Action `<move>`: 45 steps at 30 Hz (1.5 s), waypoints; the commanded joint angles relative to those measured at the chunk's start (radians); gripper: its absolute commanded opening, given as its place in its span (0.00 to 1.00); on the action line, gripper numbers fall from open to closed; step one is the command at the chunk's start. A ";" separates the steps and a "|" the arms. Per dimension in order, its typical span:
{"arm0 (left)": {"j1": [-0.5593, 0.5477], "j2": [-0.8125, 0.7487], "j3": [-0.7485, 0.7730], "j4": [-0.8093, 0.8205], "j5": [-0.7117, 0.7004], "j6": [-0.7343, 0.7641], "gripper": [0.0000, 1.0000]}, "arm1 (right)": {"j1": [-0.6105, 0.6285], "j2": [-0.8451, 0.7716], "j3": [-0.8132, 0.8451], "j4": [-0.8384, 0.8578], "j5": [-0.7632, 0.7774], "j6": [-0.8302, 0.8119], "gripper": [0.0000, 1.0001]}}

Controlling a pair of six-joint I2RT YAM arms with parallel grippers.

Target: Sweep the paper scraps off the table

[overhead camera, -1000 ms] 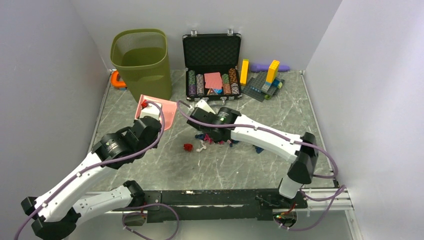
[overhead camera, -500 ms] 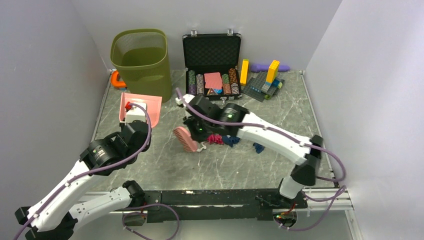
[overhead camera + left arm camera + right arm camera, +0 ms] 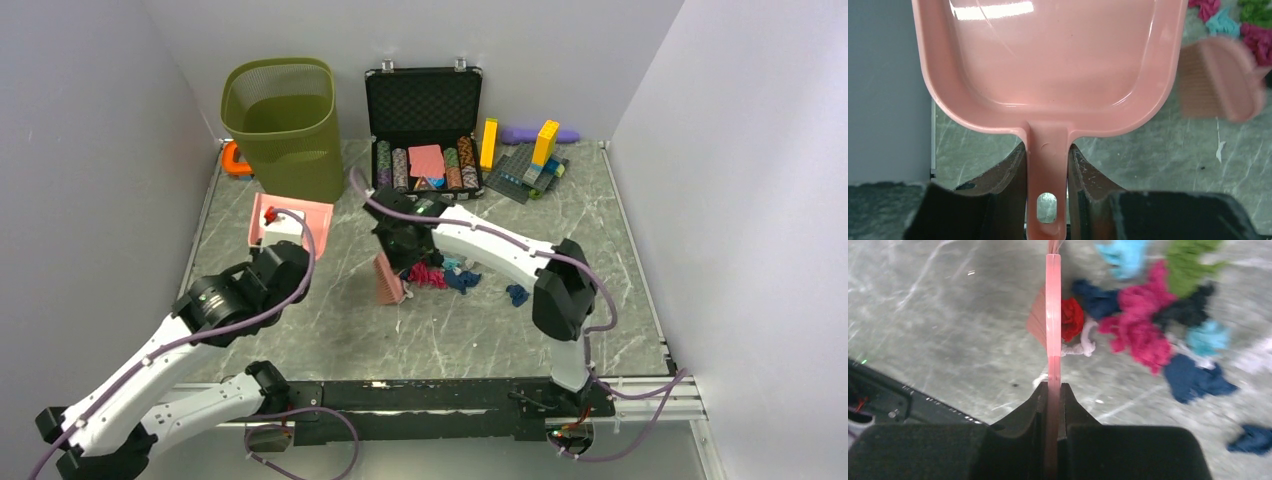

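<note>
My left pincer [image 3: 1048,165] is clenched on the handle of one pink plastic dustpan [image 3: 1048,65], whose front edge is cut off ahead. My right pincer [image 3: 1053,395] grips one pink bristle brush [image 3: 1053,315], seen edge-on and pointing straight ahead. Crumpled coloured paper scraps [image 3: 1140,335] trail rightward from it on the grey-green marble worktop [image 3: 450,330], too blurred to count. One dark blue wad [image 3: 1250,440] lies apart.

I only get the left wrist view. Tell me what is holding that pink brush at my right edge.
Observer: The right gripper; its fingers are shut on the brush handle.
Operator: Give me the scraps beyond my frame.
Observer: The paper scraps are piled just right of the brush; one dark blue scrap lies apart, farther right.
Operator: Now say what's past the dustpan.
Observer: A green wastebasket stands beyond the dustpan.
</note>
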 commanded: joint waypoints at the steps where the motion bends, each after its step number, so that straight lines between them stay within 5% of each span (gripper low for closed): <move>1: 0.003 0.060 -0.040 0.072 0.108 0.045 0.00 | -0.073 -0.118 -0.025 -0.155 0.170 0.000 0.00; 9: 0.003 0.176 -0.028 0.120 0.325 0.157 0.00 | -0.093 -0.325 -0.037 -0.111 0.117 -0.064 0.00; 16: -0.045 0.262 -0.093 0.219 0.723 0.276 0.00 | -0.166 -0.475 -0.089 -0.299 0.405 0.076 0.00; 22: -0.143 0.345 -0.094 0.203 0.742 0.281 0.00 | -0.234 -0.481 -0.179 -0.570 0.752 0.367 0.00; 29: -0.153 0.362 -0.064 0.100 0.657 0.209 0.00 | -0.294 -0.334 -0.366 -0.576 0.790 0.452 0.00; 36: -0.154 0.393 -0.076 0.001 0.689 0.145 0.00 | -0.290 -0.183 -0.350 -0.332 0.553 0.238 0.00; 45: -0.159 0.437 -0.102 -0.016 0.741 0.097 0.00 | -0.290 -0.358 -0.241 -0.059 0.096 0.082 0.00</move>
